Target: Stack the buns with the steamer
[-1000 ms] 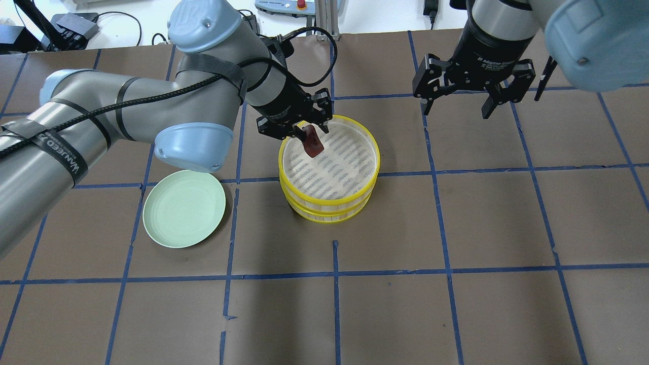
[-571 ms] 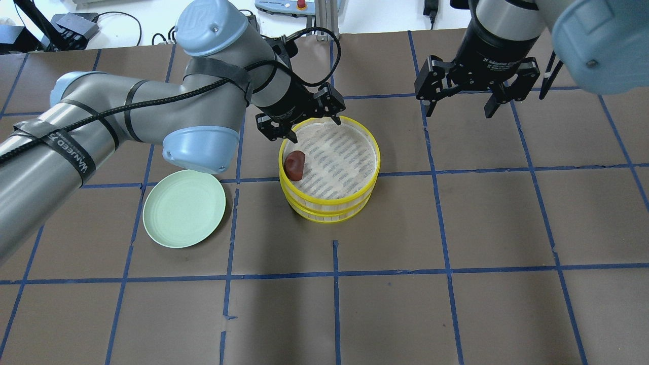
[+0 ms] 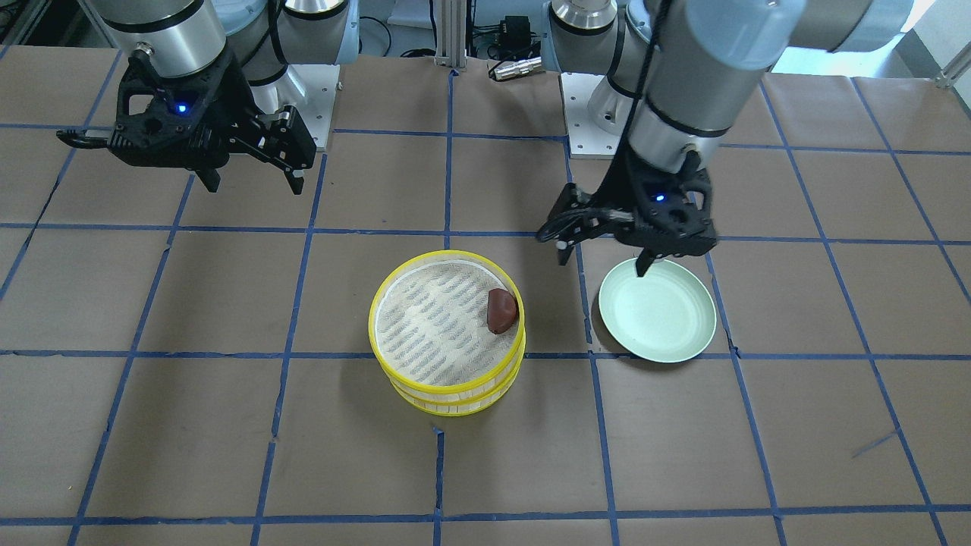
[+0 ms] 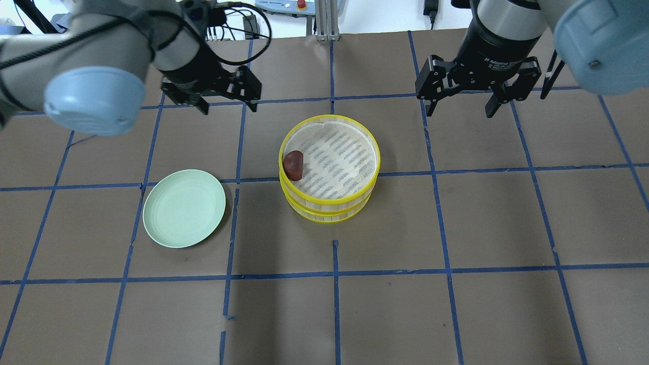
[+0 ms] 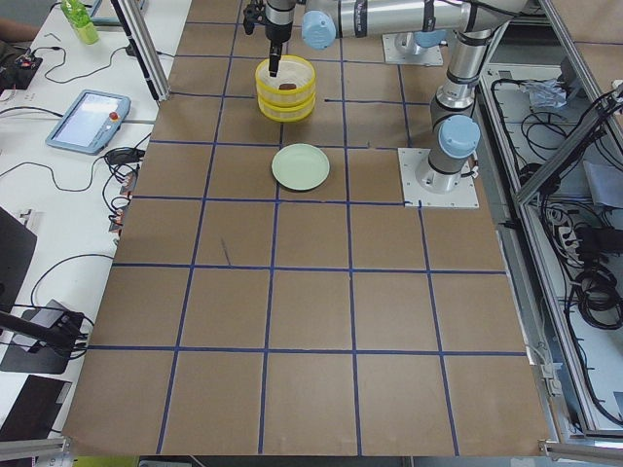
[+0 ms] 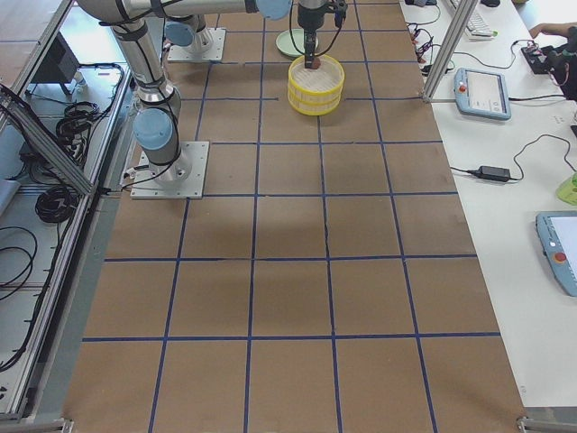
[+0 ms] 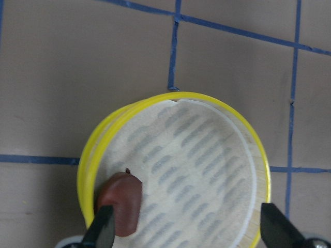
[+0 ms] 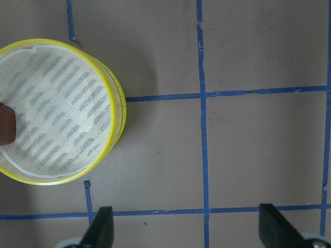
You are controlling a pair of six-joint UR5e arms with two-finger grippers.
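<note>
The dark reddish-brown bun (image 4: 293,165) lies in the top tier of the yellow two-tier steamer (image 4: 329,212), against its left rim. It also shows in the front view (image 3: 501,310) and the left wrist view (image 7: 120,204). The white bun is out of view. The pale green plate (image 4: 184,208) is empty. My left gripper (image 4: 229,104) is open and empty, hanging above the table behind and left of the steamer. My right gripper (image 4: 460,109) is open and empty, behind and right of the steamer.
Brown table cover with a blue tape grid. The arms' base plates (image 3: 303,83) and cables sit at the robot's edge. In the front view my left gripper (image 3: 603,262) hangs over the plate's (image 3: 657,334) far rim. Teach pendant (image 5: 88,119) lies beside the table.
My left gripper let go of the brown bun, which dropped into the steamer's top tier, then drew back to the left and away from the steamer. The right arm barely moved.
</note>
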